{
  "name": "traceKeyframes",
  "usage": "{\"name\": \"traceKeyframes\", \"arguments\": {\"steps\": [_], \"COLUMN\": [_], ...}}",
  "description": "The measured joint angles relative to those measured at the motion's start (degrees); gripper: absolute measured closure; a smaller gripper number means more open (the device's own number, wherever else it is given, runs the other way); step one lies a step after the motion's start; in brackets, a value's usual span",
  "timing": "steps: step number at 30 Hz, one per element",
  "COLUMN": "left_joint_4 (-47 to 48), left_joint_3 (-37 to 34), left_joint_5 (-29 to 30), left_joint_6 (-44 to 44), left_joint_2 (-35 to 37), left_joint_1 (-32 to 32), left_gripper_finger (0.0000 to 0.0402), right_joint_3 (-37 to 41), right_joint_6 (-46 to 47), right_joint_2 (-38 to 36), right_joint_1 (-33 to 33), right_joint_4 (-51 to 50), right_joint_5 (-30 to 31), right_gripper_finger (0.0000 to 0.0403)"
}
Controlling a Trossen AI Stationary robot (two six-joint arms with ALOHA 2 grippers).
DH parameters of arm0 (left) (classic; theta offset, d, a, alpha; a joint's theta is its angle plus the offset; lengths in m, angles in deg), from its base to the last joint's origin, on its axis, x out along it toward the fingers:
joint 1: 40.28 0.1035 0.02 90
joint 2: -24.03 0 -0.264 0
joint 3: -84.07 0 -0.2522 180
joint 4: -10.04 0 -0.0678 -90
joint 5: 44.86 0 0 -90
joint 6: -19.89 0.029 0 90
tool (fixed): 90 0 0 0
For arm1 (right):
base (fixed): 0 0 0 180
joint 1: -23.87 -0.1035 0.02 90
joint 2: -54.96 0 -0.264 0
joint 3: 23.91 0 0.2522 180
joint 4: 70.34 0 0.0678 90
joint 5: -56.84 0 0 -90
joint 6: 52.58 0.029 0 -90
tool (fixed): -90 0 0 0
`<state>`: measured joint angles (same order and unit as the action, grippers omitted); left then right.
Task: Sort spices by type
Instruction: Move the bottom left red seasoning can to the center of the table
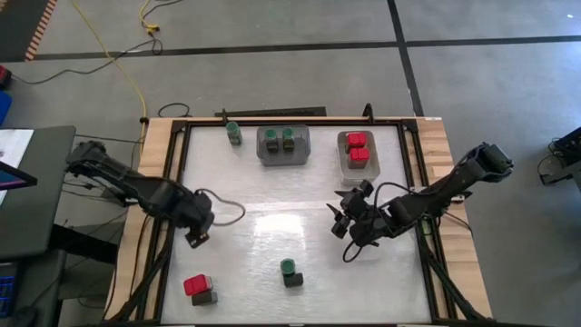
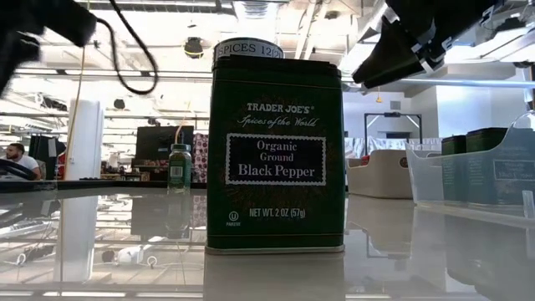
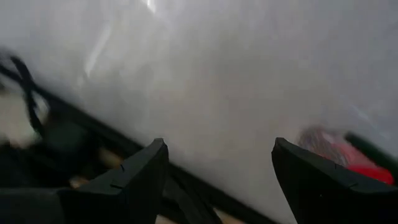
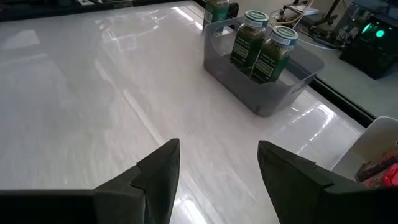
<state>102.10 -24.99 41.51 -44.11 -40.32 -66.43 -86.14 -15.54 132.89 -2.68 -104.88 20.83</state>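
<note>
The spices stand in groups on the white table. Two green-lidded jars (image 1: 280, 139) sit in a grey tray (image 1: 263, 153) at the far edge, and one lone jar (image 1: 234, 133) stands left of it. Two red-topped boxes (image 1: 358, 147) fill a clear tray (image 1: 343, 165). Near the front, a red-topped box (image 1: 196, 285) touches a dark block (image 1: 206, 297), and a green-lidded jar (image 1: 288, 267) stands behind a black pepper tin (image 2: 276, 155). My left gripper (image 1: 196, 238) hangs open above the table's left edge, pointing down. My right gripper (image 4: 217, 149) is open over the bare middle, right of centre.
The table's raised dark frame (image 1: 172, 182) runs below my left gripper. The middle of the table (image 1: 272, 218) is bare between the two grippers. Beyond the far edge lie a floor with a yellow cable (image 1: 127, 64) and a room with desks.
</note>
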Motion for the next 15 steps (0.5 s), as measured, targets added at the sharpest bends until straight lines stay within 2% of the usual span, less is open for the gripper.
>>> {"name": "traceKeyframes", "arguments": {"steps": [8, 15], "left_joint_4": [-1.74, -7.46], "left_joint_3": [0.88, 0.88], "left_joint_5": [-6.48, -8.12], "left_joint_6": [-16.77, -19.22], "left_joint_2": [-4.34, -8.45], "left_joint_1": [-13.88, -23.99], "left_gripper_finger": [0.0125, 0.0125], "right_joint_3": [0.00, 0.00], "right_joint_6": [0.00, 0.02], "right_joint_2": [0.01, 0.02], "right_joint_1": [-0.09, -0.07], "right_joint_4": [0.00, 0.02], "right_joint_5": [-0.02, -0.02], "right_gripper_finger": [0.0159, 0.0159]}}
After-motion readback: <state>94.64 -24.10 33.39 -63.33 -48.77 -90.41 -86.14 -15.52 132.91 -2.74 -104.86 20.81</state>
